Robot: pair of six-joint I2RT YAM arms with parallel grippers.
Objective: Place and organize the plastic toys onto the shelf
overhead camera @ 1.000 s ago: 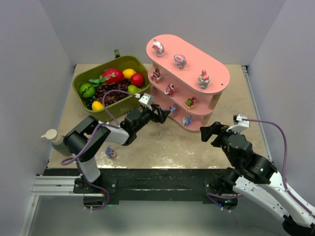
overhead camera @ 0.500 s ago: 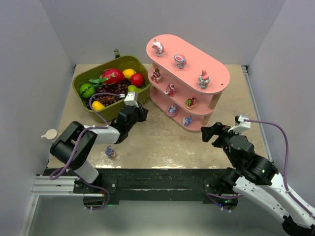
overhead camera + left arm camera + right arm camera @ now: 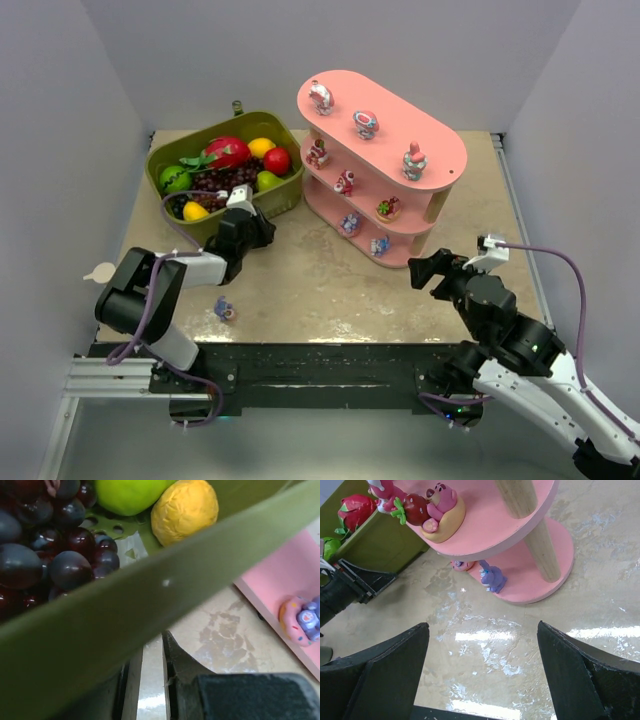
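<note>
The left gripper [image 3: 260, 229] has pulled back from the shelf [image 3: 442, 150]. A second ago it stood with its jaws apart at the left end of the lowest board. Now it is well left of the shelf, hard against the wall of the basket [image 3: 150, 610], with its jaws drawn together on nothing. In its wrist view only bare floor shows in the slit between the fingers [image 3: 175, 680]. That looks like a finished placement and a retreat.

Eight toys [image 3: 365, 124] stand on the shelf: three on the top board, three on the middle, two on the lowest, all upright as far as can be told. None of them has shifted in the meantime.

One toy [image 3: 224, 311] is left on the table, far to the front-left of the shelf and apart from both arms. The task seems nearly done, and this last piece is probably what the left arm goes for next.

The right gripper [image 3: 481, 627] hangs just off the shelf's front-right end, jaws wide and empty, where it was before.
</note>
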